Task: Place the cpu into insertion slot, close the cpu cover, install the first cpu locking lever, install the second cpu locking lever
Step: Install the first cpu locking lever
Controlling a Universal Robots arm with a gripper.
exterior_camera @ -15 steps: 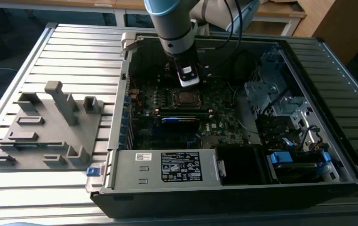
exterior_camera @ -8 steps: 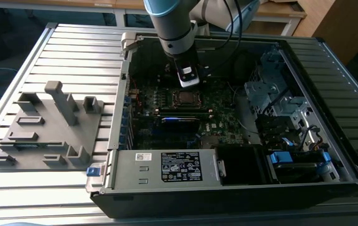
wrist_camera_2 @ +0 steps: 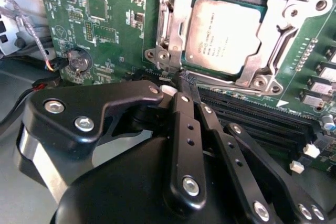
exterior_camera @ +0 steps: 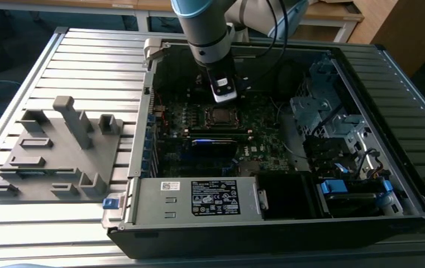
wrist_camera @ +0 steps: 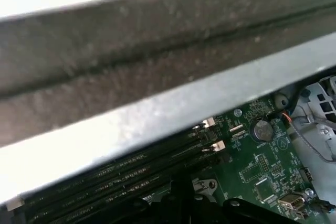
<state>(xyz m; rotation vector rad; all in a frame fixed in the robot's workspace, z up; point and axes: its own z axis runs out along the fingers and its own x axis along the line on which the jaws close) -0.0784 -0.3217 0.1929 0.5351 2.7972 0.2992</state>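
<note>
The cpu (wrist_camera_2: 223, 35) lies flat in the insertion slot on the green motherboard, its dull silver top showing. The shiny cpu cover (wrist_camera_2: 175, 24) is down around it, framing the chip. My gripper (wrist_camera_2: 185, 80) hangs just above the socket's corner, and its black fingers (wrist_camera_2: 184, 129) are pressed together. I cannot tell whether a thin lever is pinched at the tips. In the exterior view the gripper (exterior_camera: 225, 95) stands inside the open computer case, right behind the cpu (exterior_camera: 219, 115).
Black memory slots (wrist_camera_2: 252, 114) run beside the socket and a coin battery (wrist_camera_2: 79, 61) sits on the board. The case wall (wrist_camera: 131, 77) looms close in the first wrist view. A grey fixture plate (exterior_camera: 56, 151) lies on the exterior view's left; the power supply (exterior_camera: 197, 198) and drive cage (exterior_camera: 324, 111) crowd the case.
</note>
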